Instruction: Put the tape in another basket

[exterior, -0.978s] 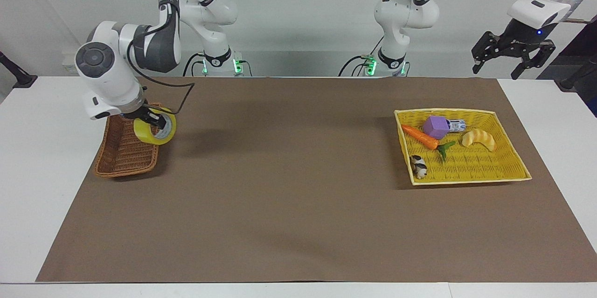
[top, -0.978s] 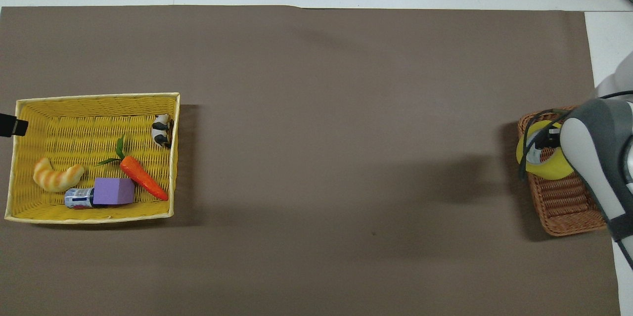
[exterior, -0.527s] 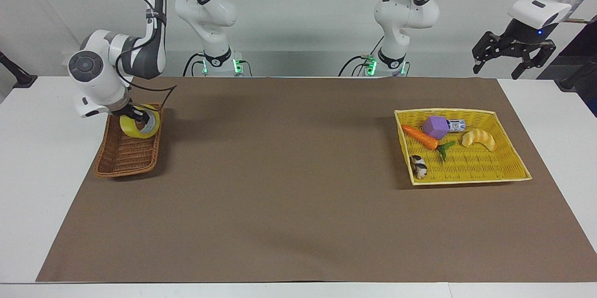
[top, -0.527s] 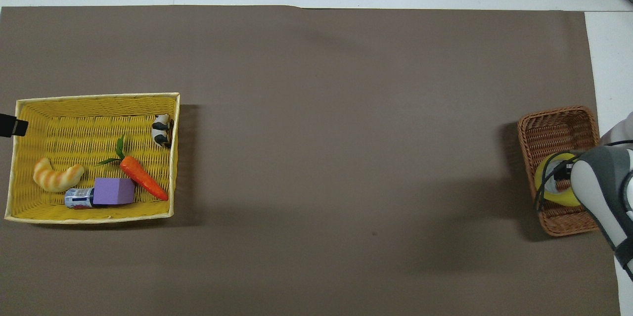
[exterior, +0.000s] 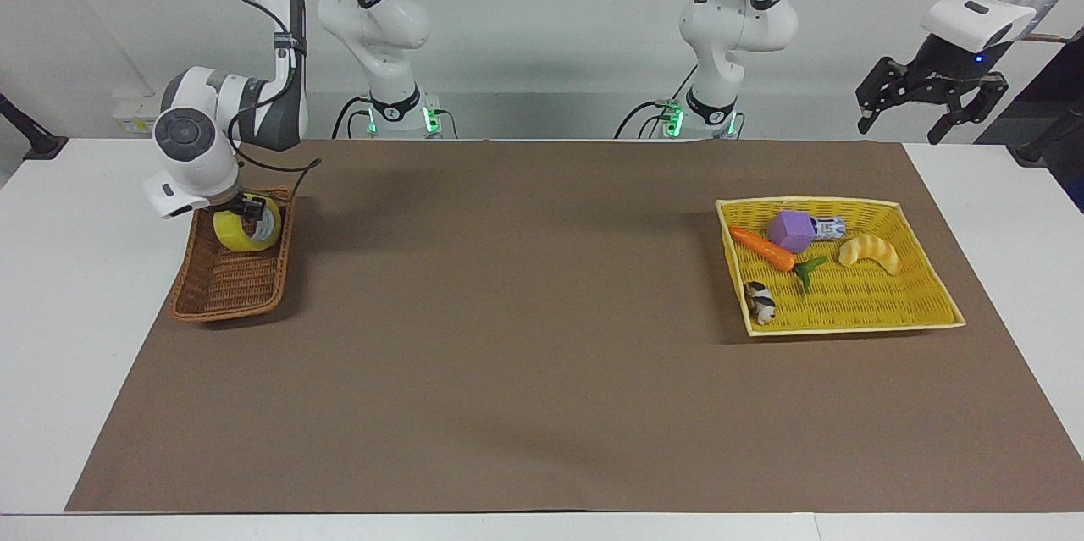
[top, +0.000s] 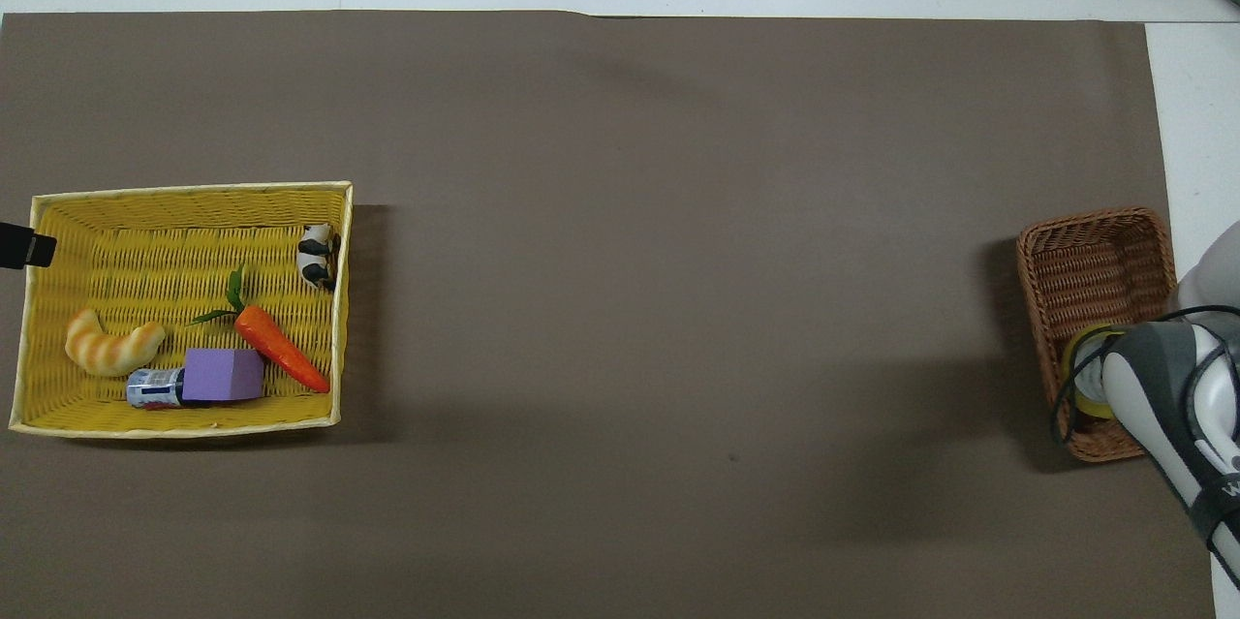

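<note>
Yellow tape roll (exterior: 244, 229) on edge inside brown wicker basket (exterior: 227, 287), at its robot-side end

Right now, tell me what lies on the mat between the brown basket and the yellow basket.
Nothing: between the brown basket and the yellow basket the brown mat is bare, as the facing and overhead views both show.

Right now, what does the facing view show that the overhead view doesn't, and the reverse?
Facing only: both arm bases, the left gripper waiting open off the table's end, and the right gripper at the tape in the basket.
Overhead only: a black ridged object at the top right corner; the right arm hides most of the tape.
Both: basket, tape, and yellow basket of toys.
</note>
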Robot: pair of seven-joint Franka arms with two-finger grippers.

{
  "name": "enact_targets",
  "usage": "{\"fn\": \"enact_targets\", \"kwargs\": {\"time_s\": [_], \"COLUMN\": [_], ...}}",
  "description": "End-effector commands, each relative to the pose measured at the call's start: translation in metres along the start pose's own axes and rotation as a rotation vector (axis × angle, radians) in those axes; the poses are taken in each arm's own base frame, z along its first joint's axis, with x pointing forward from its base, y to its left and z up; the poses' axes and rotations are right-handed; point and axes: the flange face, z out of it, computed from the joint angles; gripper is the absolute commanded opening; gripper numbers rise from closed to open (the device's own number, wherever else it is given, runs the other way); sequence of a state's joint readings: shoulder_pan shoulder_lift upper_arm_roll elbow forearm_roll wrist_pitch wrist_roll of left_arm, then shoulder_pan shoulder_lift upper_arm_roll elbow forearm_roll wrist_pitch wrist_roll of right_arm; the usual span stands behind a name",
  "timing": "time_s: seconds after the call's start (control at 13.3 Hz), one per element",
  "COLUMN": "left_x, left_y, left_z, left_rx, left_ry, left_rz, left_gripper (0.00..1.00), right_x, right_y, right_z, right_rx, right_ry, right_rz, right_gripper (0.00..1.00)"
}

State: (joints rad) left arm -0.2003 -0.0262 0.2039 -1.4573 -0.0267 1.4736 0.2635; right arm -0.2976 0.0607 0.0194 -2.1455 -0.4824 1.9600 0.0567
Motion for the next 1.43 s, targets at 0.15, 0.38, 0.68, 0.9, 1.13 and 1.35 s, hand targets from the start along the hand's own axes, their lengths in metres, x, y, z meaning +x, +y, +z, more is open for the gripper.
{"fn": "enact_targets", "kwargs": {"time_s": [0.15, 0.38, 0.68, 0.9, 1.13, 1.35], "left_x": [-0.005, -0.005, -0.005, -0.005, -0.005, -0.005], "left_y": [-0.003, -0.003, -0.003, -0.003, -0.003, -0.003], "left_z": [-0.004, -0.004, -0.004, -0.004, -0.004, -0.004], "left_rx": [0.016, 0.016, 0.016, 0.016, 0.016, 0.016], "left_ry": [-0.002, -0.002, -0.002, -0.002, -0.002, -0.002], "left_rz": [0.008, 0.008, 0.007, 0.008, 0.007, 0.008], "left_gripper": [1.00, 1.00, 1.00, 1.00, 1.00, 1.00], "right_x": [-0.002, 0.012, 0.038, 0.041, 0.035, 0.026], "right_y": [0.016, 0.002, -0.022, -0.031, -0.049, -0.067], "right_z": [-0.042, -0.078, -0.144, -0.184, -0.243, -0.271], "right_rx": [-0.042, -0.015, 0.155, 0.303, 0.373, 0.414], "right_ry": [0.047, 0.115, 0.242, 0.309, 0.376, 0.355], "right_rz": [-0.009, -0.010, 0.027, 0.058, 0.040, 0.090], "right_gripper": [1.00, 1.00, 1.00, 1.00, 1.00, 1.00]}}
